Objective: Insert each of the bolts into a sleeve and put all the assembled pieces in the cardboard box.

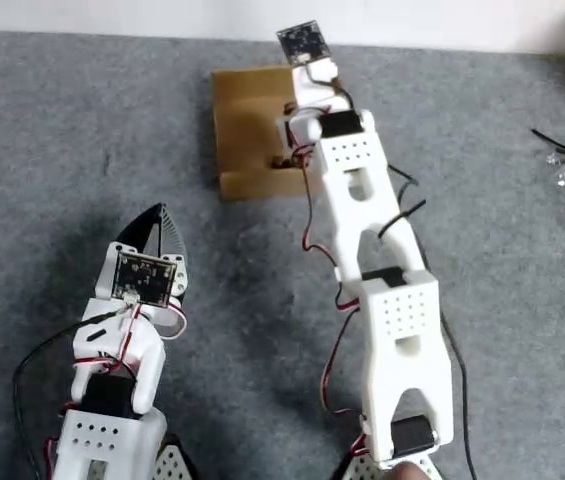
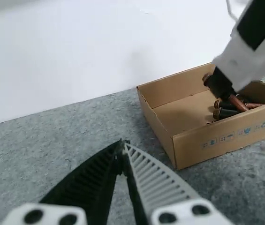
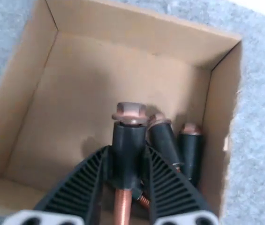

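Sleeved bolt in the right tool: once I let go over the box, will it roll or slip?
Probably rolls: the sleeved bolt is round, but the cardboard box walls and three pieces lying there should stop it. Looks rigid; the ribbed right tool likely grips firmly.

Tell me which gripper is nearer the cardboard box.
Right. The right gripper hangs over the cardboard box floor, shut on a sleeved bolt; the left gripper sits over the carpet, apart from it.
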Robot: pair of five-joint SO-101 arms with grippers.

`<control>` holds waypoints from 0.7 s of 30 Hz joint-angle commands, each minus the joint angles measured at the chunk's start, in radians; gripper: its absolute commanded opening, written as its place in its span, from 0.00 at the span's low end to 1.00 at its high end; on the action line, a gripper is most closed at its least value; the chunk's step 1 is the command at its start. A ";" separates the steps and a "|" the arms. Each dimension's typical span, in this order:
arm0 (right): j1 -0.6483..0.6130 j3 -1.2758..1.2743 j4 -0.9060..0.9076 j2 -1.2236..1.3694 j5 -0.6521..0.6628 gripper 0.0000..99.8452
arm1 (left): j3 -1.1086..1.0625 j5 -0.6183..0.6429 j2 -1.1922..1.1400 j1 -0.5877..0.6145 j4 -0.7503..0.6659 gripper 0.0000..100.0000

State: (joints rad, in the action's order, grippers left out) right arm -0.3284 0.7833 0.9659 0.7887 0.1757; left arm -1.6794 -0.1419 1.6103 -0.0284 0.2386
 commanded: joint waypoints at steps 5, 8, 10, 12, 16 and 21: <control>0.015 0.065 0.001 0.025 -0.008 0.01 | -0.027 -0.008 0.001 -0.016 -0.018 0.01; 0.015 0.065 0.002 0.038 -0.008 0.01 | -0.027 -0.008 0.001 -0.016 -0.018 0.01; 0.015 0.065 0.007 0.045 -0.008 0.01 | -0.027 -0.008 0.001 -0.016 -0.018 0.01; 0.015 0.065 0.007 0.050 -0.008 0.03 | -0.027 -0.008 0.001 -0.016 -0.018 0.01; 0.010 0.061 0.008 0.050 -0.008 0.13 | -0.027 -0.008 0.001 -0.018 -0.018 0.01; 0.008 0.065 0.050 0.042 -0.008 0.23 | -0.027 -0.008 0.001 -0.019 -0.018 0.01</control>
State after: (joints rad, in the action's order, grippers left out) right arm -0.3268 0.7940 0.9920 0.8608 0.1757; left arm -1.6794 -0.1419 1.6103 -0.0330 0.2386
